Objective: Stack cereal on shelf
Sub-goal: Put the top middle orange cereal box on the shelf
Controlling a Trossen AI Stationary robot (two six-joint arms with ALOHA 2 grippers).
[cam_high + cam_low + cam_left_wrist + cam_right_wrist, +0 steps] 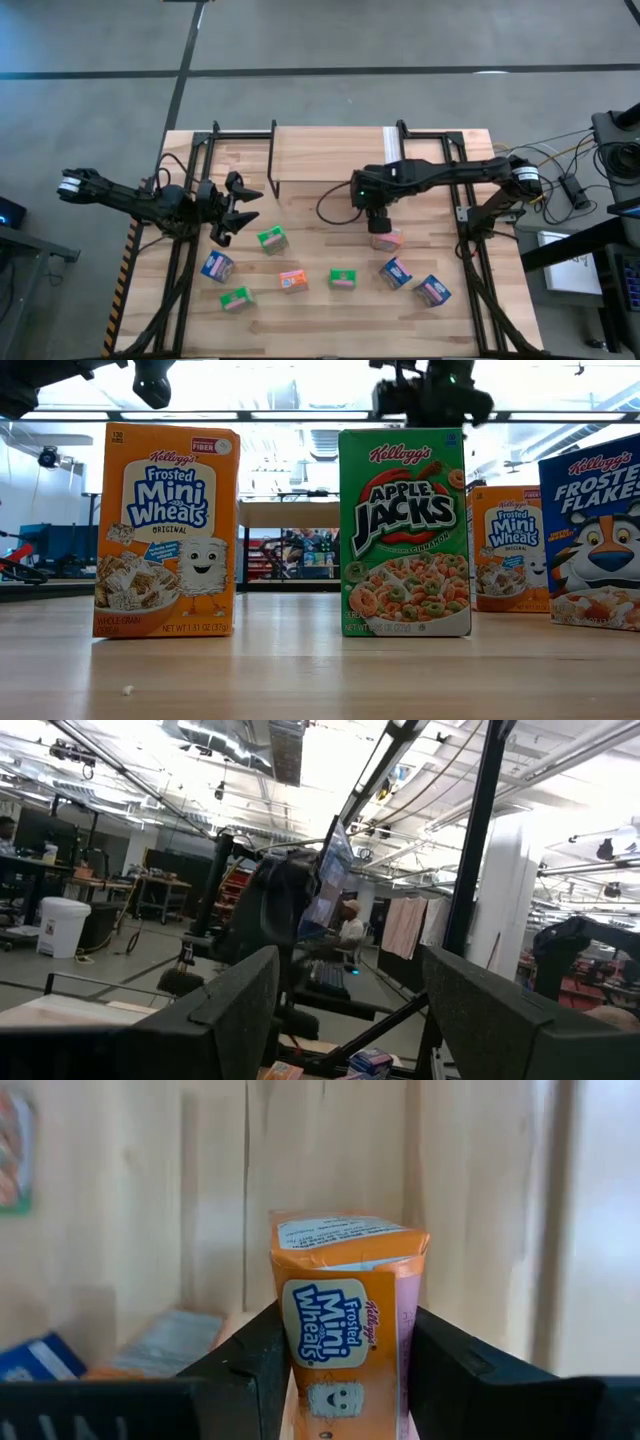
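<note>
While an orange Frosted Mini-Wheats box [345, 1330] is being held up above the wooden tabletop [310, 170], the right gripper [379, 222] is reaching down over it, its two dark fingers [250, 1365] lying against the box's two sides, clamped on it; the high view is showing another orange box [387, 239] right of centre, just under the gripper. Eight further cereal boxes are lying scattered across the near half of the table: a green one [271, 239] near the left gripper, a blue one [217, 266] below it, a green one [236, 298] nearest the front, an orange one [292, 281], a green one [343, 279], another orange one under the right gripper, and two blue ones [396, 272] [432, 290] towards the right. Seen from table height, an orange Mini-Wheats box [166, 530] and a green Apple Jacks box [405, 532] are standing upright side by side but apart, with another orange box [508, 548] farther back and a blue Frosted Flakes box [597, 535] at the edge. Behind the boxes, the shelf [330, 150] is occupying the rear of the table, its black frame and white strip showing. At the left, the left gripper [235, 207] is waiting above the table edge, its fingers [225, 1010] standing apart and holding nothing.
</note>
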